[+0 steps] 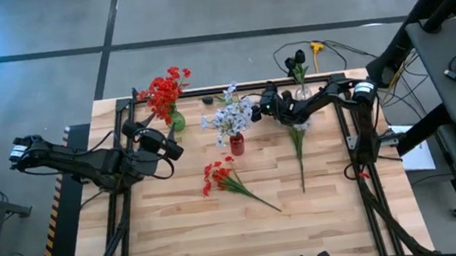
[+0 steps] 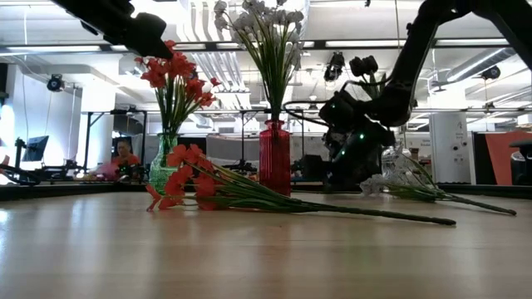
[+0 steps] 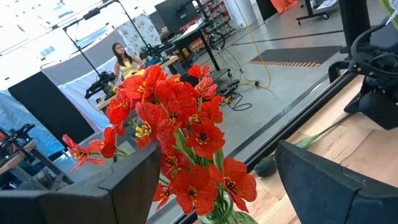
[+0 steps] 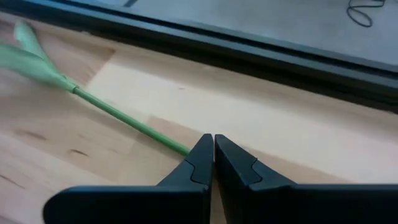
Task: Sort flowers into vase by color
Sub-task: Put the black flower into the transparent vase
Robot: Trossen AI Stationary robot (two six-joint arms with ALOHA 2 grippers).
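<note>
Near the green stalk [image 4: 134,124] with fingers together, the right gripper [image 4: 213,152] must lift it vaseward — the left gripper [image 3: 211,180] hangs parted by red blooms [image 3: 180,137].

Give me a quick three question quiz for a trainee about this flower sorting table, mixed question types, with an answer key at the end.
1. True or false: the red flowers lying on the table are already in a vase.
2. Multiple choice: the pale blue-white flowers stand in which vase? A) the green vase B) the red vase C) the clear vase
3. Fill in: the right gripper has its jaws ____ near a green stem.

Key
1. False; they lie flat on the wooden table.
2. B, the red vase; the green vase holds red flowers, and the clear vase holds dark buds.
3. shut
</note>
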